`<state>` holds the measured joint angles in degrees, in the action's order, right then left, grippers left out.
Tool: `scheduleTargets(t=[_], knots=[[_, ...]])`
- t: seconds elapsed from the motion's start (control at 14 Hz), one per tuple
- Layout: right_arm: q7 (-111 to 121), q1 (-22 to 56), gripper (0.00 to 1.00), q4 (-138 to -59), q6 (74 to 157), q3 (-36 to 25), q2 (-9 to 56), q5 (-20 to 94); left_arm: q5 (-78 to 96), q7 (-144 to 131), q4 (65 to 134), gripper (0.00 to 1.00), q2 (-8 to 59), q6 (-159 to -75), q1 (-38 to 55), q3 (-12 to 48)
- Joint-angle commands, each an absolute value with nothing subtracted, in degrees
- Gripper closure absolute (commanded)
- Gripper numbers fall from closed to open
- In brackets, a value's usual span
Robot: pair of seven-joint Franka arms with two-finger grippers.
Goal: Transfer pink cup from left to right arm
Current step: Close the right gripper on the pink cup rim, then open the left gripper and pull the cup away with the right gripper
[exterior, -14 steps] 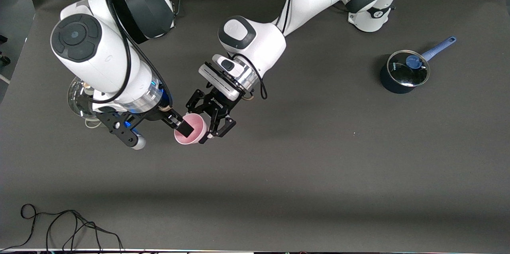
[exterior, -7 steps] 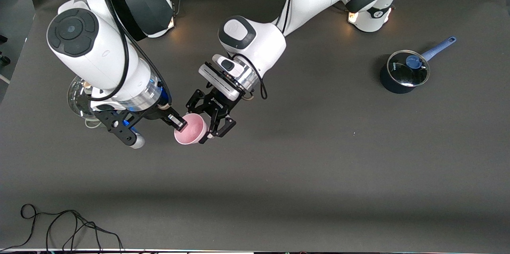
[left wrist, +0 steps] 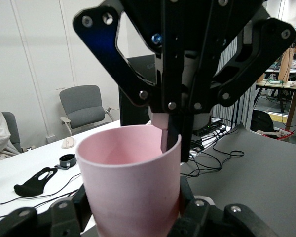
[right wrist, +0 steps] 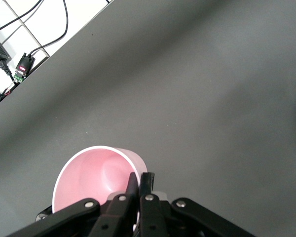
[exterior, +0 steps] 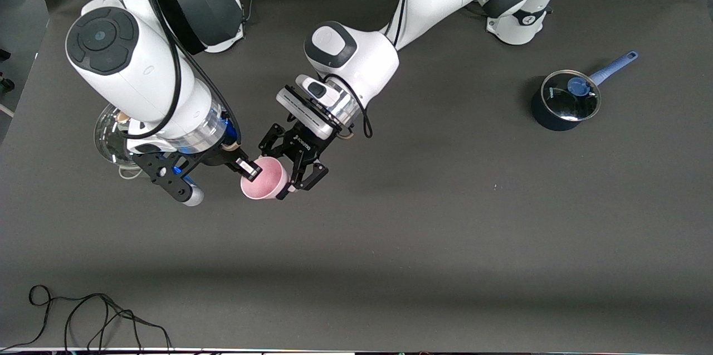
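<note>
Above dark table, pink cup is gripped by left gripper at three o'clock, right gripper pinching its rim at nine

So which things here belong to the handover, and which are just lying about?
In the job:
- pink cup
- left gripper, shut on the cup's body
- right gripper, shut on its rim

Lying about:
- blue saucepan with glass lid
- glass-lidded pot under the right arm
- black cable

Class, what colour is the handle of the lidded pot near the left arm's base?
The handle is blue, matching the lid's knob; the front view shows it best.
</note>
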<state>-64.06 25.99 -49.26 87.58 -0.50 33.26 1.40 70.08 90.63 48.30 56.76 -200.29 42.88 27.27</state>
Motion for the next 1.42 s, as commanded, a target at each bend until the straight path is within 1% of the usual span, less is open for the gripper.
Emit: scheduleTargets(t=[0.0,0.14,0.21,0.28,0.5,0.64,0.78,0.85,1.0,1.07,1.21,1.35], knots=[[-64.3,26.1,1.00,-47.7,87.7,-0.5,33.7,0.5,70.4,89.5,48.5,1.00,55.9,-200.8,43.3,26.4],[-63.3,26.0,1.00,-47.7,88.9,-0.9,33.7,0.2,70.2,89.6,48.5,1.00,55.9,-200.8,43.2,25.8],[-63.0,25.8,1.00,-47.7,89.6,-0.9,33.8,-0.9,68.0,89.6,48.9,0.12,55.5,-200.6,43.2,24.7],[-63.0,25.7,1.00,-47.7,90.1,-1.0,33.8,-1.1,67.3,89.5,48.9,0.00,55.4,-200.4,43.2,24.9],[-62.7,25.0,1.00,-47.7,92.1,-1.6,33.8,-1.5,67.5,88.3,49.0,0.00,55.3,-200.4,43.2,25.3],[-59.3,22.5,1.00,-47.8,92.8,-2.2,33.8,-3.1,67.3,88.1,49.0,0.00,55.1,-200.1,43.1,24.9],[-54.4,18.4,1.00,-47.9,92.2,-2.5,33.7,-3.2,66.6,88.2,49.3,0.00,54.6,-197.6,41.0,24.6],[-51.4,15.2,1.00,-47.9,92.1,-2.3,33.2,-3.2,66.4,88.2,50.1,0.00,53.2,-193.9,37.9,24.7],[-42.3,9.4,1.00,-48.1,91.7,-2.2,33.0,-3.3,66.5,88.2,52.0,0.00,51.4,-188.3,35.1,24.3],[-37.9,6.8,1.00,-48.3,91.7,-2.3,32.9,-3.1,65.8,88.2,54.7,0.00,49.9,-185.3,32.5,24.3],[-24.9,1.8,1.00,-48.6,90.4,-2.2,32.9,-2.9,63.4,88.2,62.4,0.00,44.6,-174.3,24.9,24.3],[-13.7,-1.7,1.00,-48.7,89.3,-2.3,32.9,-2.8,63.4,88.2,69.3,0.00,39.2,-165.5,19.0,24.3]])
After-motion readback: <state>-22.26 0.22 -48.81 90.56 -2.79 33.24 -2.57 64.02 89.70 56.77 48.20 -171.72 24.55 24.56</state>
